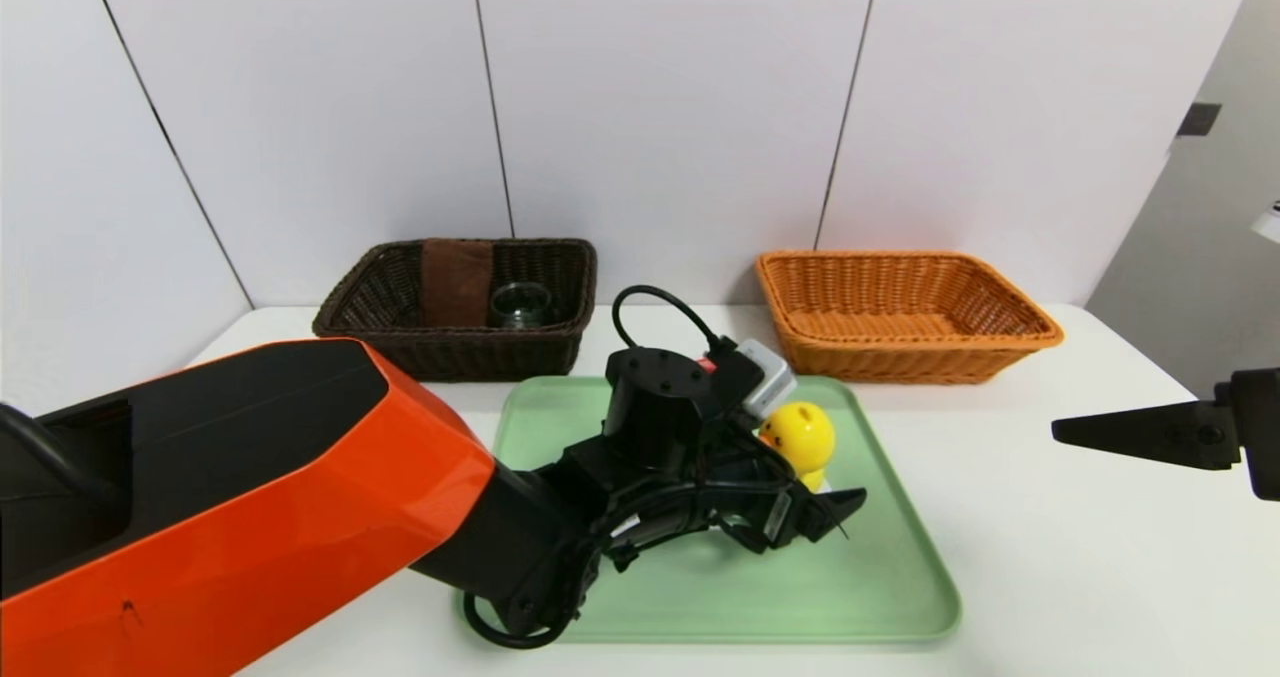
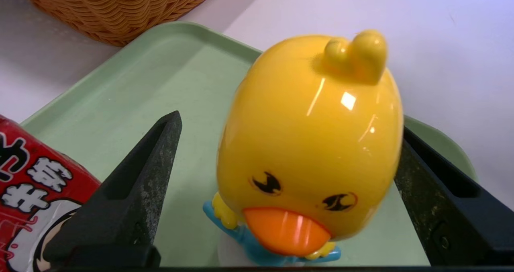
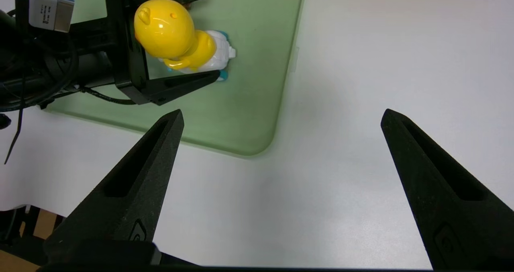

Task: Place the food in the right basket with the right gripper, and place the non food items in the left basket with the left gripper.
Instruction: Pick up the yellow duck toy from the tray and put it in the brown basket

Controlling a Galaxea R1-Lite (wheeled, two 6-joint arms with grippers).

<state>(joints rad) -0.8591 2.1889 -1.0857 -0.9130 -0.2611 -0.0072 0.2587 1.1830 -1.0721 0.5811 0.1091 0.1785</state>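
left jaws (image 2: 281, 155) wide open, yellow duck toy (image 2: 311, 139) between them.

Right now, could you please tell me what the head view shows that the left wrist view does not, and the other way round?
Only the head view: the dark brown basket holding the brown towel and glass cup, plus the right gripper off to the right.
Only the left wrist view: the duck's orange beak in full and the lettering on the red carton.
Both: the yellow duck, green tray, orange basket and left gripper's open fingers.
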